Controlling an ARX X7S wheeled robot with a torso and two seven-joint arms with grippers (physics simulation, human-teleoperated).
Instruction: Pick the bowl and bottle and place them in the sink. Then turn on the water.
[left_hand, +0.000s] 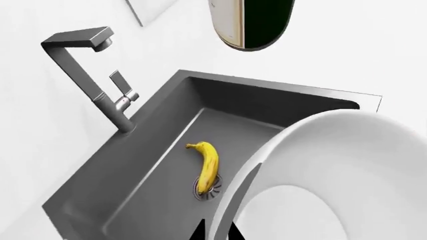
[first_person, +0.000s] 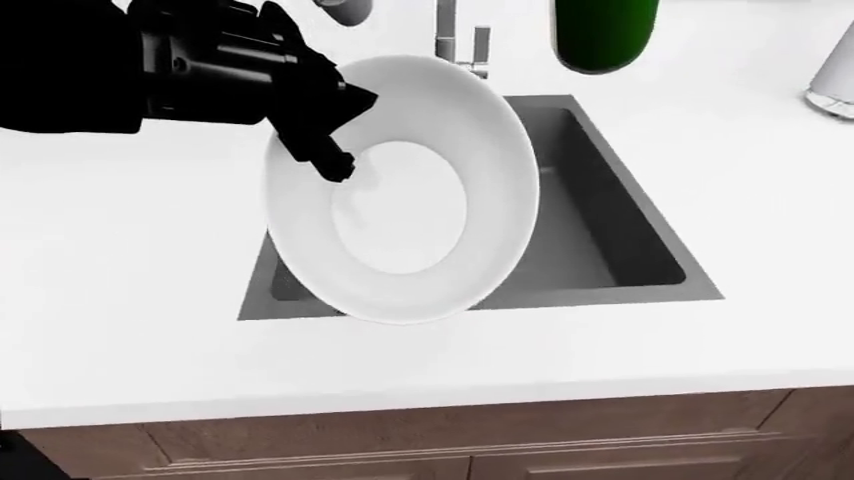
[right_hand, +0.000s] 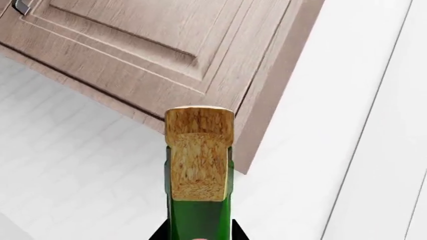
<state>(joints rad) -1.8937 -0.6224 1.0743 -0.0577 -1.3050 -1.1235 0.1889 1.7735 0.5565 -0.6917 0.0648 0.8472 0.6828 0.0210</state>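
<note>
above the sink (first_person: 627, 250), left gripper (first_person: 327, 125) tilting bowl (first_person: 400, 190)

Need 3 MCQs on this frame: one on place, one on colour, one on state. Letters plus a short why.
1. Where does the banana lie?
A. on the counter
B. in the sink, one end over the drain
C. inside the bowl

2. What colour is the bottle?
A. dark green
B. clear
C. brown

3. How is the bowl right now?
A. flat on the sink floor
B. upside down on the counter
C. held tilted above the sink by the left end effector

Key:
1 B, the left wrist view shows it on the basin floor, reaching the drain.
2 A, green glass shows in the head and right wrist views.
3 C, the end effector grips its rim, the opening facing the head camera.
</note>
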